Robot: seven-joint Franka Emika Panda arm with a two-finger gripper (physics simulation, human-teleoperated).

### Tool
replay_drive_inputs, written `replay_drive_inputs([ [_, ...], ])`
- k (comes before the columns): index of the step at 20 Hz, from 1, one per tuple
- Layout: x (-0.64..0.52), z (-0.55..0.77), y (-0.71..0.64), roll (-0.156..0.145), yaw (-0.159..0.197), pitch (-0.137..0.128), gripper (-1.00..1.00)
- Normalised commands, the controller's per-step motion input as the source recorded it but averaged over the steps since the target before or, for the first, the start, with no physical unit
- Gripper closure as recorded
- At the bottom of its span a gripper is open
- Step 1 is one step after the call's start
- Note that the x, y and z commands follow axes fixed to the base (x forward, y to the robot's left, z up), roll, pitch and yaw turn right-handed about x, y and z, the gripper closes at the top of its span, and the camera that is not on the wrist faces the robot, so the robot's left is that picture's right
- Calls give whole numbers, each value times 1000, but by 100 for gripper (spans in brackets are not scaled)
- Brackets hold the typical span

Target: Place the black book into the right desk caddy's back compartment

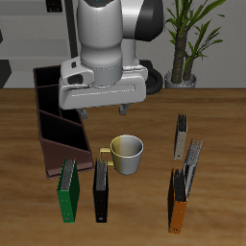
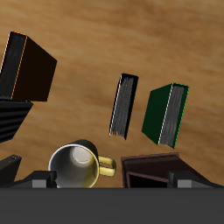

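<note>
The black book stands upright near the table's front edge, between a green book and a mug. In the wrist view the black book shows its spine and page edge beside the green book. The dark maroon right desk caddy runs from the back toward the green book. Its rectangular end section lies farthest back. A caddy corner shows in the wrist view. My gripper hangs open and empty above the table, behind the mug and well above the black book.
An orange book stands near the front edge on the far side of the mug from the caddy; it also shows in the wrist view. Thin grey upright pieces stand behind it. A potted plant is at the back.
</note>
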Motion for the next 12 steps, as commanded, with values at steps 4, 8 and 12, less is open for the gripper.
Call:
replay_drive_inputs([
  [4, 105, -46, -173, 7, -8, -36, -100],
  [8, 64, -72, -82, 12, -6, -35, -100],
  [12, 125, -128, -73, -7, -3, -66, -100],
])
